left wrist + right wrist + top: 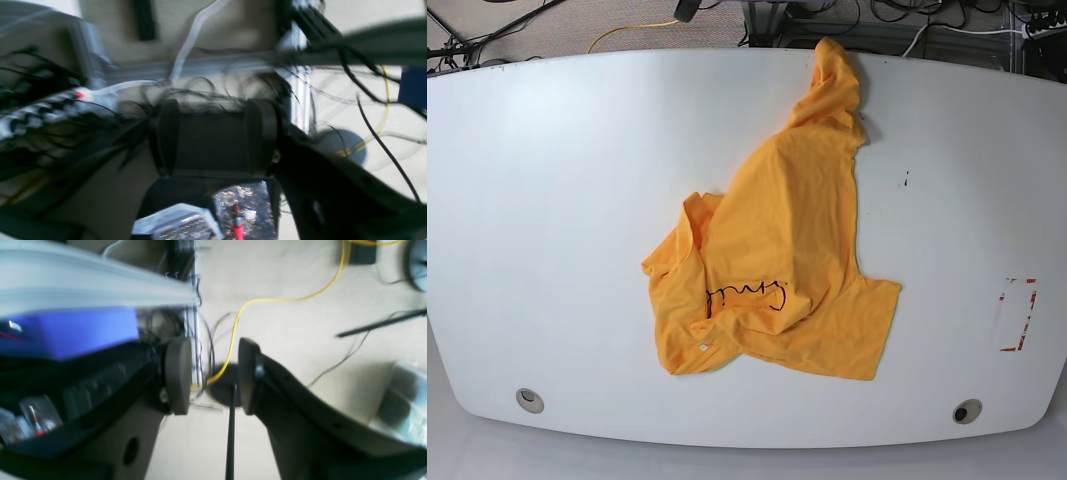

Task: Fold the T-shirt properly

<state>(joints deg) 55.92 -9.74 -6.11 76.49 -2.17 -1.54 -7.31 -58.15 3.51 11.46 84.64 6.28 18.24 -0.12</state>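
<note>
Folding has not begun: the T-shirt (772,270) lies crumpled mid-worktop (547,200), one end trailing to the far edge, while the left hand (217,143) and right hand (213,380) hang open, empty, off the worktop.

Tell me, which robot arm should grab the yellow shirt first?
Probably the left. The T-shirt lies slightly toward the left arm's side of the table, its long end too. The left claw and right claw are both off the table.

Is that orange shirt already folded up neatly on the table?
No, the T-shirt lies crumpled and twisted on the white table, one end bunched up at the far edge.
</note>
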